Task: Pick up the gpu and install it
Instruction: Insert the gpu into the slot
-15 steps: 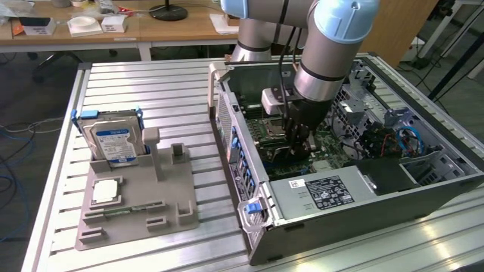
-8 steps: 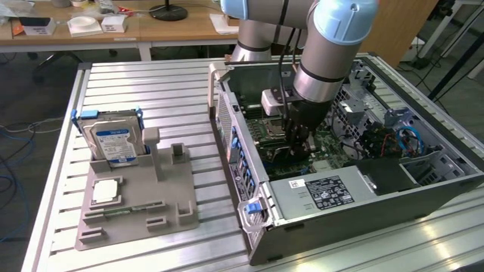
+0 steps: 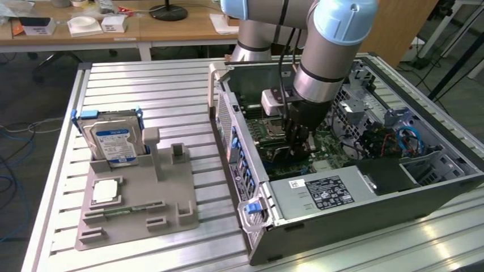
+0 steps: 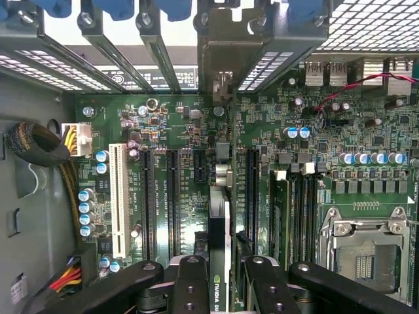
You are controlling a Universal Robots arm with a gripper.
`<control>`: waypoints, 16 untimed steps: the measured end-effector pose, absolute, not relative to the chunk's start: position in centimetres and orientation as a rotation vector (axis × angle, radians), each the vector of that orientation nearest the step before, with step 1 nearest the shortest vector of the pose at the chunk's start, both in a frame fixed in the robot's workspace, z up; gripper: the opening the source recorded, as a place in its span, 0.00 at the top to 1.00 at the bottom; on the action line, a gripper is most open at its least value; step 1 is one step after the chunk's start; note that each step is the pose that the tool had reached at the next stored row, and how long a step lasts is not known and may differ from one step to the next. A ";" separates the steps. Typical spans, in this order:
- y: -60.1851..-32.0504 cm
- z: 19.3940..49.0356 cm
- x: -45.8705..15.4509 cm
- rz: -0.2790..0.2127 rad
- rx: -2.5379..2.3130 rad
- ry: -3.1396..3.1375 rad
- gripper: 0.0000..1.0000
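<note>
My gripper [image 3: 300, 148] reaches down into the open computer case [image 3: 250, 187], over the green motherboard [image 3: 281, 165]. In the wrist view the gripper [image 4: 226, 288] is shut on the gpu [image 4: 219, 226], a thin dark card seen edge-on between the two black fingers [image 4: 190, 288]. The card stands upright over the motherboard [image 4: 190, 131], lined up along the black expansion slots [image 4: 173, 196]. Its metal bracket end [image 4: 219, 62] sits at the case's rear slot openings. Whether the card's lower edge touches a slot is hidden.
A grey fixture tray [image 3: 136, 218] on the slatted table holds a silver hard drive [image 3: 113, 143] and a small square CPU chip [image 3: 106, 192]. Inside the case are the power supply [image 3: 327, 191], a white slot [image 4: 118, 196], a CPU socket [image 4: 363, 252] and cable bundles [image 4: 39, 147].
</note>
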State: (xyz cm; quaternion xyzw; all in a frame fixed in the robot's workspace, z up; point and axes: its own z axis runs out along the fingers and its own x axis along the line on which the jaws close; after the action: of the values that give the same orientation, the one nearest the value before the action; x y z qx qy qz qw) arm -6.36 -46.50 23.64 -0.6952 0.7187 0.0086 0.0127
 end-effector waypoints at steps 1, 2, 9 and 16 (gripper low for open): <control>-46.5 23.5 -6.4 0.029 -2.165 2.238 0.73; -46.5 23.5 -6.4 0.028 -2.165 2.238 0.73; -46.5 23.9 -6.4 0.028 -2.166 2.238 0.43; -46.5 27.0 -6.7 0.028 -2.171 2.234 0.43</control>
State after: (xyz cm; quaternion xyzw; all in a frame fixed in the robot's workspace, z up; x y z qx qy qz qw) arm -6.68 -46.54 27.04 -0.6969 0.7170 0.0091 0.0134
